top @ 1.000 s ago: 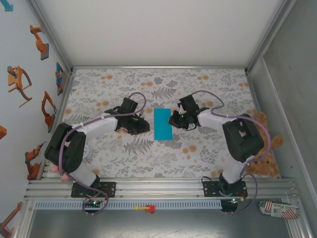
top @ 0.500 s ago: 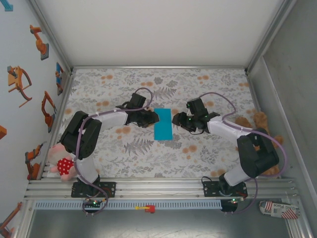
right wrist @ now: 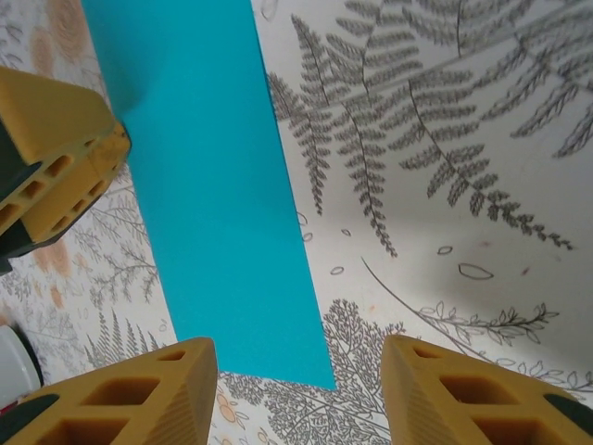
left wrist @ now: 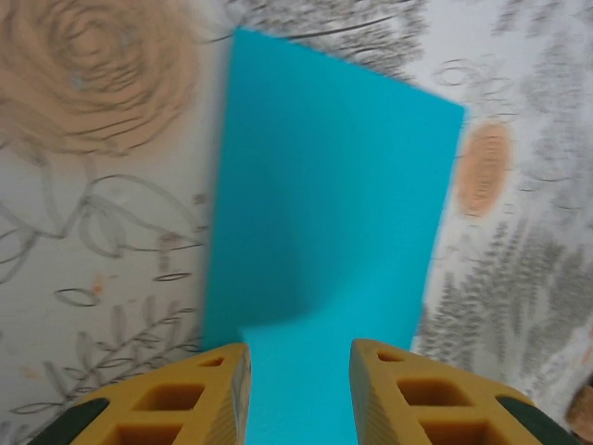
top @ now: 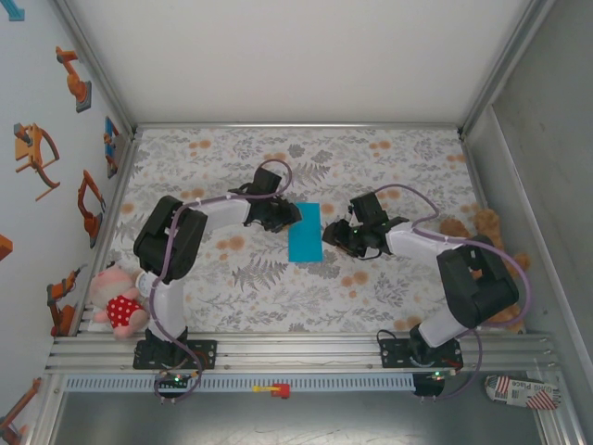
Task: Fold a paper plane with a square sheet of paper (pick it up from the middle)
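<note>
Turquoise paper, narrow rect., lying flat.

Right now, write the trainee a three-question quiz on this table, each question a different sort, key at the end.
1. True or false: the turquoise paper lies unfolded as a full square.
2. What does the paper lie on? A: bare wood. B: the floral tablecloth. C: a metal tray.
3. Fill in: in the wrist views, the left fingers and the right fingers each stand ___, with the paper showing in the gap between them.

Key
1. False: it shows as a narrow rectangle, longer than it is wide.
2. B.
3. Apart.
</note>
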